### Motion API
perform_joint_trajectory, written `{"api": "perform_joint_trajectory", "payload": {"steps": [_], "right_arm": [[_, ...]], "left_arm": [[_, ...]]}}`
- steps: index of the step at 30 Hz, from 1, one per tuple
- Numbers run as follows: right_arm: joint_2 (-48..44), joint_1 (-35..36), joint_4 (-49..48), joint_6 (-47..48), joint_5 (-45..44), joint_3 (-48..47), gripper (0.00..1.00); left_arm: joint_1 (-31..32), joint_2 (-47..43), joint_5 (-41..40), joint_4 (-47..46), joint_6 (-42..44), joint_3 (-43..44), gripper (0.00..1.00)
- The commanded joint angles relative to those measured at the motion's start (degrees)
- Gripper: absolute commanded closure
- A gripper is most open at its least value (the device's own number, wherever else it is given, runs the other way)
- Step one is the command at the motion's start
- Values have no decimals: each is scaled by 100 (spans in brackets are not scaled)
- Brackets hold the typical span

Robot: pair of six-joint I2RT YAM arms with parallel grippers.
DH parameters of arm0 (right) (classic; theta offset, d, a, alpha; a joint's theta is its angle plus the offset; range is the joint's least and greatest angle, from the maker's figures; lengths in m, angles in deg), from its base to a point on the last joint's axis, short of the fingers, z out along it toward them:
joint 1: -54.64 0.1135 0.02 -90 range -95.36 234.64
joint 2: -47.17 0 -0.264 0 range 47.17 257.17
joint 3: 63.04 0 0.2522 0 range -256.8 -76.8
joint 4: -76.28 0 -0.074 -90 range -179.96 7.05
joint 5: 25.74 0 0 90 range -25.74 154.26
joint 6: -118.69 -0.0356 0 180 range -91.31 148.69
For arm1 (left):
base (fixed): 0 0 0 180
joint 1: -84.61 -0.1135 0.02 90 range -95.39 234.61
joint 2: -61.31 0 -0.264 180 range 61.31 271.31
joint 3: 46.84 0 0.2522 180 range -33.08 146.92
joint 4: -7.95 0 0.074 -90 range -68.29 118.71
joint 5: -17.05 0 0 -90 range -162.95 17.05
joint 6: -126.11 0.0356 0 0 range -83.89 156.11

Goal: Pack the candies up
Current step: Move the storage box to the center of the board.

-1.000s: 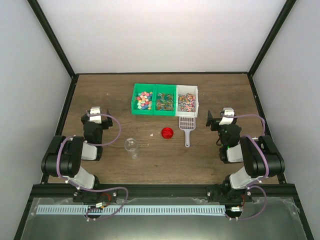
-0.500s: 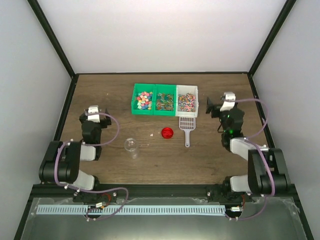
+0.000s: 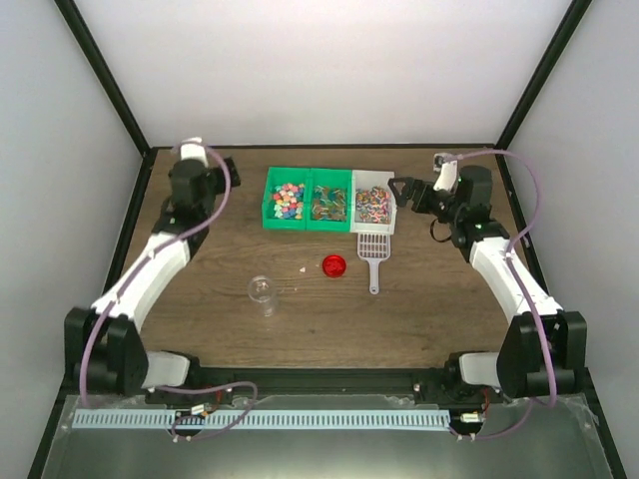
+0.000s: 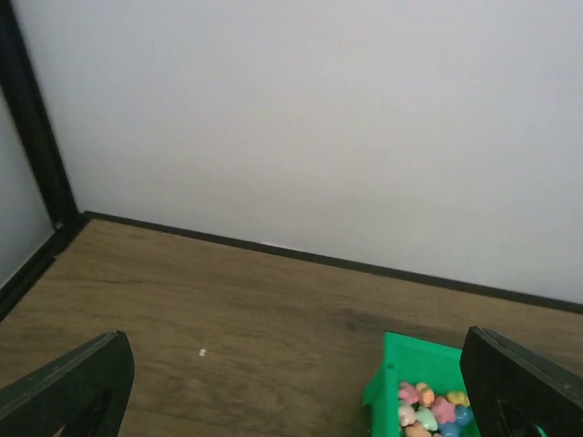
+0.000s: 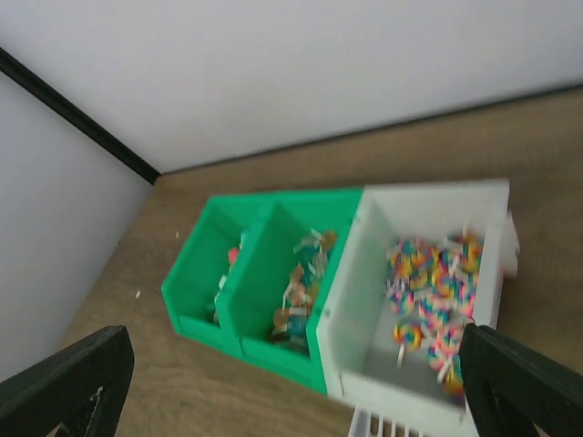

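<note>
Looking from the left wrist, only the black tips of the left gripper (image 4: 291,401) show, one in each bottom corner, spread wide with nothing between them. The green bin (image 4: 393,364) is cut off at the lower edge, with a few of the candies (image 4: 428,414) visible inside. The right wrist view is blurred. The right gripper (image 5: 291,391) is likewise splayed and empty there, and the wall of the leftmost green compartment hides most of what it holds. On the table (image 3: 200,319), a pale speck (image 3: 303,267) left of the red lid (image 3: 333,264) is too small to identify.

A second ago both arms sat folded near their bases. Now each is stretched toward the back, the left one near the far left corner and the right one just beside the right end of the white bin (image 3: 374,230). The things on the table lie where they were.

Only the top view shows the clear cup (image 3: 262,291), the lid and the whole scoop (image 3: 373,254). It also shows the candies heaped in the left compartment, next to a middle compartment of wrapped sweets (image 3: 327,203). The right wrist view makes out swirled lollipops (image 5: 428,282) in the white bin and a sliver of the scoop at its bottom edge.
</note>
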Motion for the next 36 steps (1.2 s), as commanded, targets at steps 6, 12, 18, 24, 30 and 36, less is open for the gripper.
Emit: {"api": "perform_joint_trajectory", "payload": {"steps": [6, 12, 18, 24, 30, 36], "right_arm": [[146, 122, 1472, -503, -274, -439, 0], [242, 122, 1618, -340, -388, -440, 0], [304, 122, 1711, -162, -428, -367, 1], [416, 122, 1774, -40, -432, -354, 4], [528, 122, 1860, 50, -441, -398, 9], [489, 122, 1903, 51, -409, -308, 16]], "left_arm": [[198, 2972, 993, 3724, 164, 3544, 0], [254, 4089, 1308, 4366, 468, 4666, 16], [264, 4794, 1678, 4850, 577, 5245, 28], [284, 5090, 2067, 4961, 658, 5347, 39], [284, 5318, 2170, 5115, 743, 5348, 55], [297, 5253, 1990, 5270, 844, 5289, 79]]}}
